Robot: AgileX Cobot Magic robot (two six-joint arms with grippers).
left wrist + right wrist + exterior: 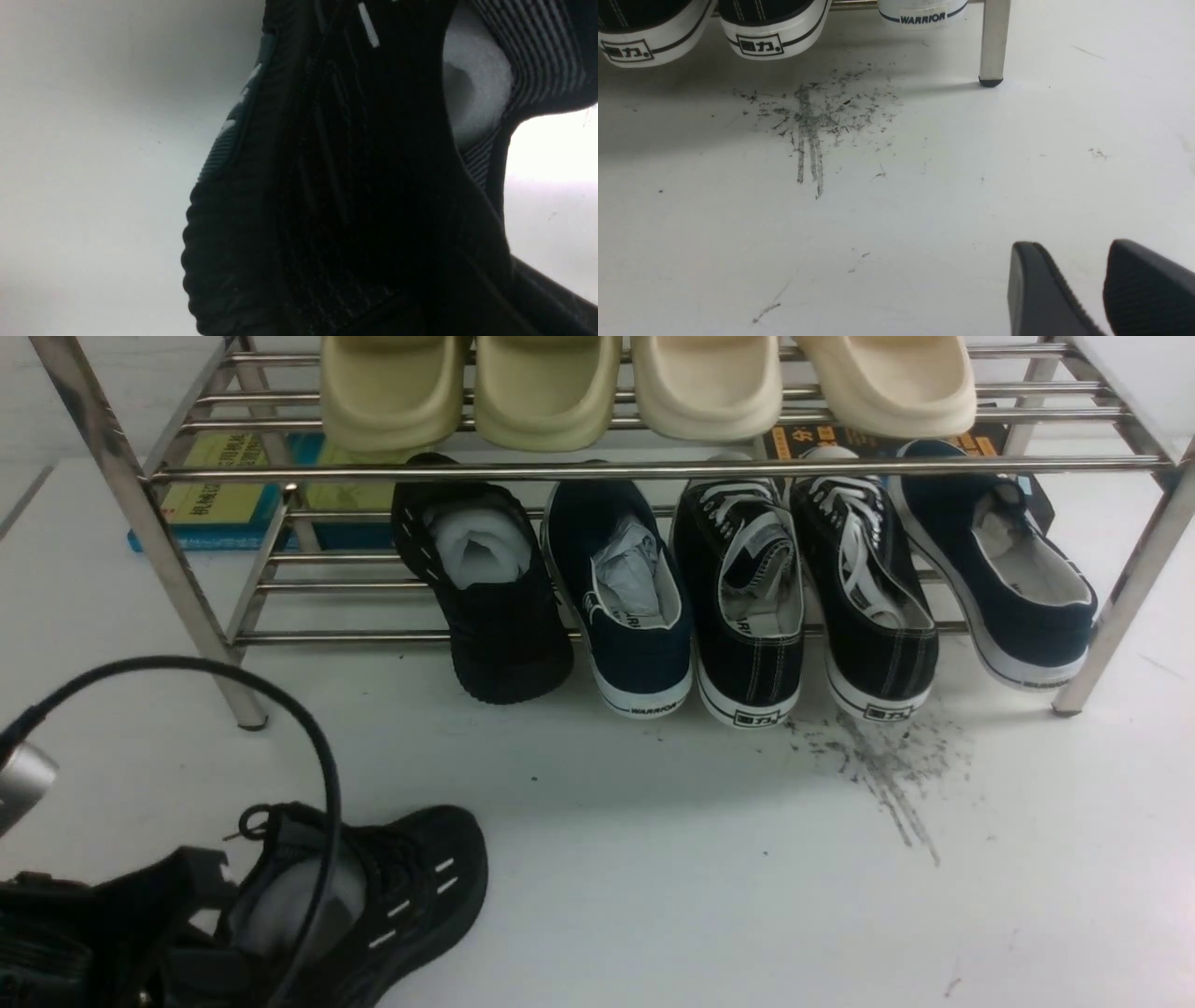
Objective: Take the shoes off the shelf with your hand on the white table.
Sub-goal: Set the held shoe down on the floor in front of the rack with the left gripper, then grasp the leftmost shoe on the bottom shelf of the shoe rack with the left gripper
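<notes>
left gripper (177, 929): clamped on the heel end of one black knit sneaker; its jaws are hidden behind the shoe's collar.
cable (313, 747): black, arcs up from the gripper and down across the shoe's opening.
held sneaker (411, 896): off the shelf, at the near left of the white table (700, 896), toe pointing away and to the right. White dashes show on its side and white stuffing in its opening. Whether the sole touches the table cannot be told. It fills the left wrist view.
right gripper (1083, 275): jaws apart with nothing between them, low over bare table.
scuff marks (878, 761): dark patch on the table, in front of the canvas shoes.
second sneaker (495, 607): the matching black knit shoe, still on the lower tier at the left end of the row, heel overhanging the front bar.
shelf (653, 469): chrome tube rack standing on the table.
lower tier, rightward: navy sneaker (635, 607), two black canvas sneakers (756, 607), another navy one.
upper tier: four beige slippers (551, 392).
books (215, 495): lying flat behind the rack, at the left.
</notes>
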